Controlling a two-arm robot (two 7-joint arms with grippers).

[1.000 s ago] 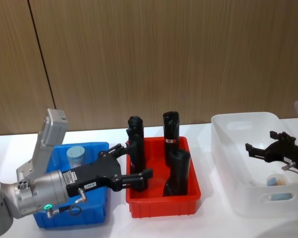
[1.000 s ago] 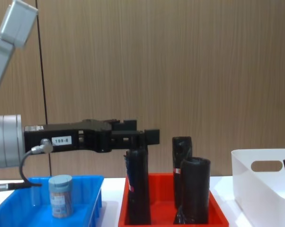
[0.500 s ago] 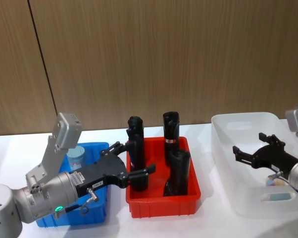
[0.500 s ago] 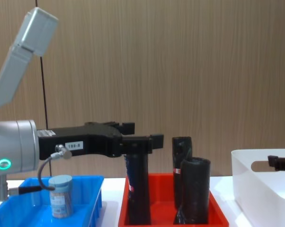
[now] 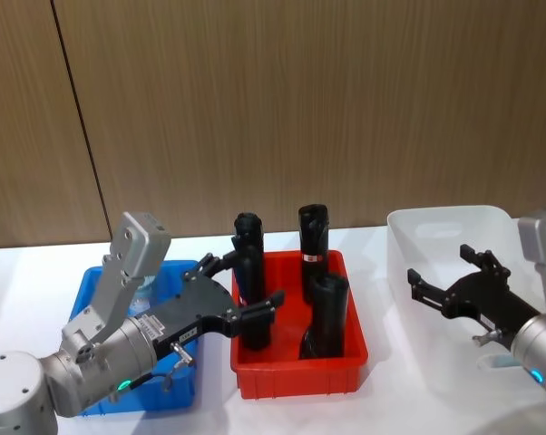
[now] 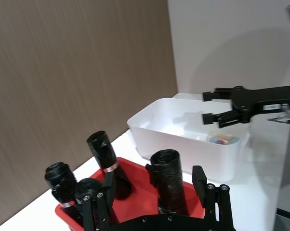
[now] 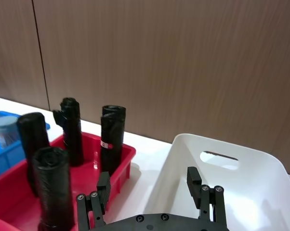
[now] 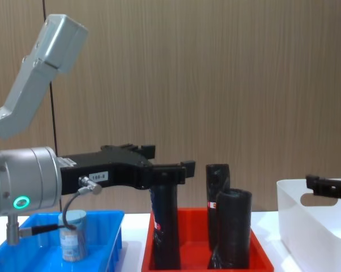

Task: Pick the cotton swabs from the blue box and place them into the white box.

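My left gripper (image 5: 245,284), wide and empty, hangs with its fingers at the edge of the red bin, pointing at the black rolls standing in it. My right gripper (image 5: 439,265), wide and empty, hovers over the white box (image 5: 436,219).

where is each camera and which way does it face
Head: high, looking down on blue box, red bin, white box; left gripper, right gripper open.
Chest: low, facing across the same three; left gripper large.
Left wrist: behind own fingers, facing red bin, white box, right gripper.
Right wrist: behind own fingers, facing white box, red bin.
Shared: both wrists see the black rolls.
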